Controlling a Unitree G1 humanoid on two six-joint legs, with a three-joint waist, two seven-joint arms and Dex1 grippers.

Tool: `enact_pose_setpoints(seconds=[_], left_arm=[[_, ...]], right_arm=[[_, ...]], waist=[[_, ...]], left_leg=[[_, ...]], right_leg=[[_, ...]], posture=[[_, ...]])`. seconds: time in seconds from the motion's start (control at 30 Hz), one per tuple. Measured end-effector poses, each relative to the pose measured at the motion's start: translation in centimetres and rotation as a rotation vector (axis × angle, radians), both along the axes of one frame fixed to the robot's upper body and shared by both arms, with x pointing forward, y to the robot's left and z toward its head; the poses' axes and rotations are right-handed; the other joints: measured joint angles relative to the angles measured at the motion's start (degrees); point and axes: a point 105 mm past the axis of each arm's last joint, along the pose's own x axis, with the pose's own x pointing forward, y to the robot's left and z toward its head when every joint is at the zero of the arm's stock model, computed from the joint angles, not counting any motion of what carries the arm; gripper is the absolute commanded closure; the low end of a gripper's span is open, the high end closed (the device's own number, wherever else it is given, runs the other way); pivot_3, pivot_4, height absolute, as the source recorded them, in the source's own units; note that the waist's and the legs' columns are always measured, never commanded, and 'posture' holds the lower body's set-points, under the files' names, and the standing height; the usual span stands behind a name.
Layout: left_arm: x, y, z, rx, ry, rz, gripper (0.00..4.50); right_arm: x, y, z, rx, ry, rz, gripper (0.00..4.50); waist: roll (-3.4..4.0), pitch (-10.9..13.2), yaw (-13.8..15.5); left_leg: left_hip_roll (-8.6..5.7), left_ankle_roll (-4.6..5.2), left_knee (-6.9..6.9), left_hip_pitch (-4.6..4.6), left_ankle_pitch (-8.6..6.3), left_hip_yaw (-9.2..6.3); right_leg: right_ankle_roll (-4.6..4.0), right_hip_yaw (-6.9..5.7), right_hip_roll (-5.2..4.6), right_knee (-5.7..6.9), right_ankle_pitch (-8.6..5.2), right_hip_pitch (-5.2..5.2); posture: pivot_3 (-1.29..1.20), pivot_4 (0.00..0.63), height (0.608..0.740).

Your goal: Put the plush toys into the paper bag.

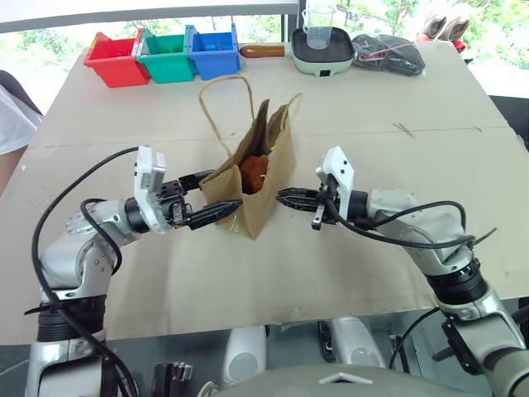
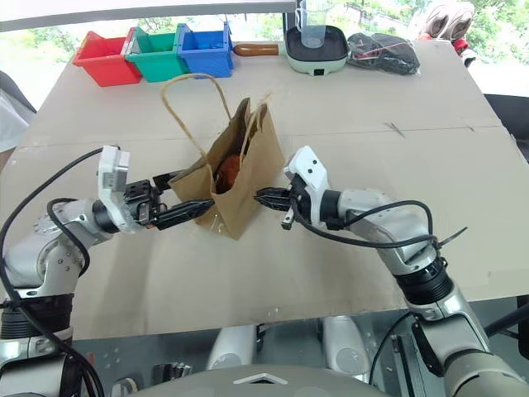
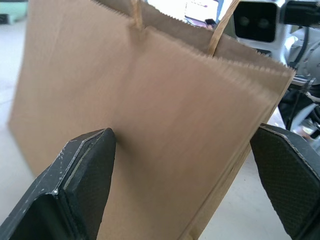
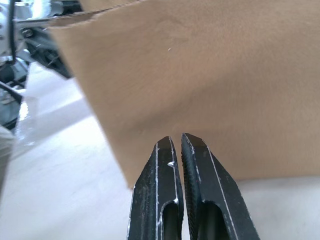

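Red bin point(image 1: 114, 59), green bin point(image 1: 168, 57), blue bin point(image 1: 214, 54) side by side; beside them a pan point(image 1: 323, 51) holding a clear cup point(image 1: 319, 26)

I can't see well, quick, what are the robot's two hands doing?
Left gripper: open, one finger on each side of the paper bag.
Right gripper: shut, empty, beside the bag.

Paper bag point(image 1: 263, 190): matt brown kraft. Bins point(image 1: 165, 55): glossy plastic. Table point(image 1: 397, 165): matt cardboard-like.

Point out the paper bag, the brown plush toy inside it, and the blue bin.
paper bag point(image 1: 266, 194): left eye view, front panel.
brown plush toy point(image 1: 254, 172): left eye view, its top.
blue bin point(image 1: 215, 58): left eye view, front wall.
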Motion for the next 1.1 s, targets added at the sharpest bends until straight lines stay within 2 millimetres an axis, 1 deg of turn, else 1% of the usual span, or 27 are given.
enact_pose_setpoints(seconds=[0.07,0.2,0.33,0.43,0.5,0.6,0.63,0.73,0.8,0.83,0.87,0.9,0.97,1.0,1.03,1.07,1.1], left_arm=[[-0.3,0.0,-0.1,-0.002,0.009,-0.002,0.0],[-1.0,0.1,-0.2,-0.003,0.026,-0.004,0.0],[-2.0,0.3,-0.2,0.009,0.041,0.003,0.0],[-2.5,0.4,-0.5,0.016,0.051,0.036,0.0],[-2.5,0.4,-0.6,0.018,0.051,0.042,0.0],[-2.5,0.0,-0.7,-0.001,0.035,0.088,0.0],[-2.2,-0.4,-1.1,-0.018,0.026,0.163,0.0],[-1.9,-1.0,-1.6,-0.027,0.013,0.251,0.0],[-1.5,-1.5,-1.9,-0.065,0.005,0.318,0.0],[-1.4,-1.6,-2.2,-0.084,0.01,0.355,0.53],[-1.3,-1.8,-2.4,-0.092,0.014,0.378,0.82],[-1.2,-2.1,-2.6,-0.107,0.01,0.408,1.25],[-1.0,-2.3,-2.7,-0.127,0.002,0.444,2.33],[-0.7,-2.4,-2.4,-0.157,-0.013,0.474,2.69],[-0.6,-2.4,-2.3,-0.166,-0.021,0.488,3.28],[-0.5,-2.6,-2.1,-0.174,-0.029,0.488,3.67],[-0.4,-2.9,-1.8,-0.183,-0.047,0.471,4.28]], right_arm=[[-0.2,0.0,0.1,0.005,0.013,0.015,4.48],[-0.5,0.8,0.3,0.031,0.02,0.037,4.48],[0.2,2.3,0.9,0.072,0.009,0.042,4.48],[0.5,3.0,0.9,0.09,0.013,0.04,4.48],[0.4,3.1,0.9,0.093,0.012,0.042,4.48],[0.5,3.4,0.7,0.098,0.018,0.047,4.48],[0.5,3.7,0.6,0.101,0.023,0.058,4.48],[0.4,3.7,0.6,0.102,0.018,0.064,4.48],[0.4,3.7,0.6,0.098,0.015,0.067,4.48],[0.4,3.7,0.6,0.097,0.014,0.067,4.5],[0.4,3.6,0.6,0.097,0.013,0.066,4.5],[0.5,3.4,0.6,0.097,0.01,0.059,4.5],[0.6,2.9,0.8,0.101,-0.007,0.042,4.5],[0.5,2.4,1.4,0.133,-0.036,0.018,4.5],[0.6,1.9,2.0,0.165,-0.07,-0.006,4.5],[0.7,1.3,2.7,0.192,-0.108,-0.035,4.5],[0.8,0.2,3.5,0.204,-0.166,-0.083,4.5]], waist=[[-0.01,0.0,-0.1],[0.0,0.0,-0.2],[0.01,0.0,-0.4],[-0.01,0.0,-0.2],[0.0,0.0,-0.1],[-0.01,0.0,-0.2],[-0.01,0.0,-0.2],[-0.02,0.0,-0.2],[-0.03,0.0,-0.1],[-0.05,0.0,-0.1],[-0.05,0.0,-0.1],[-0.05,0.0,-0.2],[-0.05,0.0,0.0],[-0.06,0.0,0.2],[-0.08,-0.1,0.2],[-0.07,-0.1,0.2],[-0.06,0.0,0.4]], left_leg=[[0.0,0.0,0.0,0.02,0.0,0.01],[0.01,0.0,0.0,0.02,0.0,0.01],[0.01,0.0,-0.02,0.03,0.0,0.03],[0.01,-0.01,-0.02,0.01,0.0,0.02],[0.0,-0.01,-0.01,0.0,0.0,0.03],[0.0,-0.01,0.0,0.05,0.0,0.06],[0.0,-0.01,0.0,0.05,0.0,0.05],[0.0,-0.01,0.0,0.05,0.0,0.04],[0.0,-0.01,0.0,0.05,0.0,0.03],[0.0,-0.01,0.01,0.05,0.0,0.03],[0.0,-0.01,0.0,0.05,0.0,0.03],[0.0,-0.01,0.0,0.06,0.0,0.04],[-0.01,-0.01,0.01,0.04,0.0,0.02],[-0.03,-0.01,0.02,0.03,0.0,0.02],[-0.03,-0.01,0.03,0.04,0.0,0.02],[-0.04,-0.01,0.03,0.02,0.0,0.02],[-0.05,-0.01,0.04,0.02,0.0,0.02]], right_leg=[[0.0,0.01,0.0,0.0,0.0,0.0],[0.0,0.01,0.0,0.01,0.0,-0.01],[0.0,0.02,0.0,0.01,0.0,-0.01],[0.0,0.02,-0.01,0.0,0.0,-0.01],[0.0,0.02,-0.03,0.0,0.0,0.0],[0.0,0.04,-0.04,0.0,0.01,0.02],[0.0,0.04,-0.03,0.01,0.01,0.02],[0.0,0.04,-0.03,0.01,0.01,0.03],[0.0,0.03,-0.02,0.02,0.01,0.03],[0.0,0.04,-0.01,0.02,0.01,0.03],[0.0,0.04,-0.01,0.02,0.01,0.03],[0.0,0.04,-0.01,0.03,0.01,0.03],[0.0,0.03,-0.01,0.02,0.01,0.03],[0.0,0.03,-0.03,0.01,0.01,0.06],[0.0,0.03,-0.02,0.01,0.01,0.06],[0.01,0.04,-0.02,0.0,0.02,0.06],[0.01,0.03,-0.03,0.0,0.02,0.06]], posture=[[0.0,0.15,0.74],[0.0,0.15,0.74],[0.0,0.15,0.74],[0.0,0.15,0.74],[0.0,0.15,0.74],[0.0,0.15,0.74],[0.0,0.15,0.74],[0.0,0.15,0.74],[0.0,0.15,0.74],[0.0,0.15,0.74],[0.0,0.15,0.74],[0.0,0.15,0.74],[0.0,0.15,0.74],[0.0,0.15,0.74],[0.0,0.15,0.74],[0.0,0.15,0.74],[0.0,0.15,0.74]])
